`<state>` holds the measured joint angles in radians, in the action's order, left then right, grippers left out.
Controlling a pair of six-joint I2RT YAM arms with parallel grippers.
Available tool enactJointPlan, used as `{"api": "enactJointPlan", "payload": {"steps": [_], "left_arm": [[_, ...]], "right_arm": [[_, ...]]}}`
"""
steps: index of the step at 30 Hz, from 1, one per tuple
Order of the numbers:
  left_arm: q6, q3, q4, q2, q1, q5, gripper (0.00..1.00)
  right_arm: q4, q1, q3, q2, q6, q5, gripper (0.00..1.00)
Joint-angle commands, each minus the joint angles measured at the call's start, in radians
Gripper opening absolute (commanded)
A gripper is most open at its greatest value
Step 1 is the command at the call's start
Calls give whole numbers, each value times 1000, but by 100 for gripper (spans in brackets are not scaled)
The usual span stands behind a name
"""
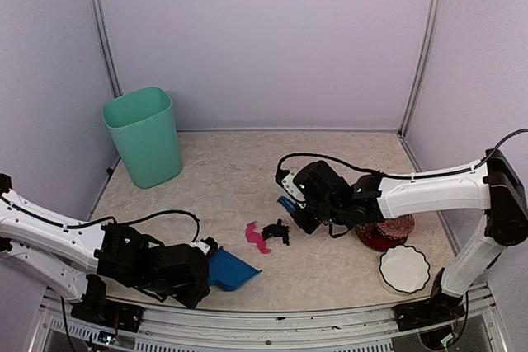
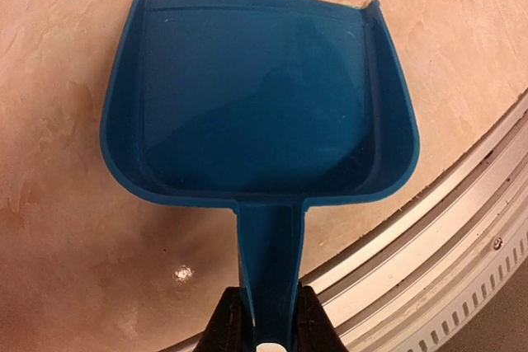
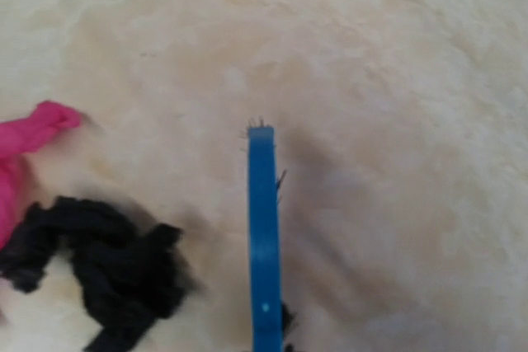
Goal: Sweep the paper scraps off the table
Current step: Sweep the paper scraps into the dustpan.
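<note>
Pink [image 1: 257, 237] and black [image 1: 276, 232] paper scraps lie together mid-table [image 1: 231, 171]. My left gripper [image 1: 202, 265] is shut on the handle of a blue dustpan [image 1: 233, 269], which rests near the front edge, left of the scraps. In the left wrist view the dustpan [image 2: 260, 105] is empty and its handle sits between my gripper's [image 2: 271, 323] black fingers [image 2: 227, 323]. My right gripper [image 1: 297, 210] holds a blue brush [image 1: 288, 203] just right of the scraps. The right wrist view shows the brush [image 3: 264, 237], the pink scrap [image 3: 29, 133] and the black scrap [image 3: 99, 265] to its left; the fingers are hidden.
A teal bin [image 1: 147, 136] stands at the back left. A red-patterned bowl [image 1: 384, 232] sits under the right arm, with a white scalloped dish [image 1: 404, 268] in front of it. The metal frame edge [image 2: 429, 228] runs close beside the dustpan.
</note>
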<state>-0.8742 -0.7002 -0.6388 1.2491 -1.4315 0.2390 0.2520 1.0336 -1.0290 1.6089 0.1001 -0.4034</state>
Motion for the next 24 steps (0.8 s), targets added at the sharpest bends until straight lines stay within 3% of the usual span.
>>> {"api": "enactJointPlan", "payload": {"steps": [1, 24], "left_arm": [[48, -20, 46, 45, 35, -17, 0], [131, -51, 166, 232, 90, -21, 0]], "right_arm": [[28, 34, -37, 38, 33, 23, 0], [-24, 177, -94, 131, 83, 214, 0]]}}
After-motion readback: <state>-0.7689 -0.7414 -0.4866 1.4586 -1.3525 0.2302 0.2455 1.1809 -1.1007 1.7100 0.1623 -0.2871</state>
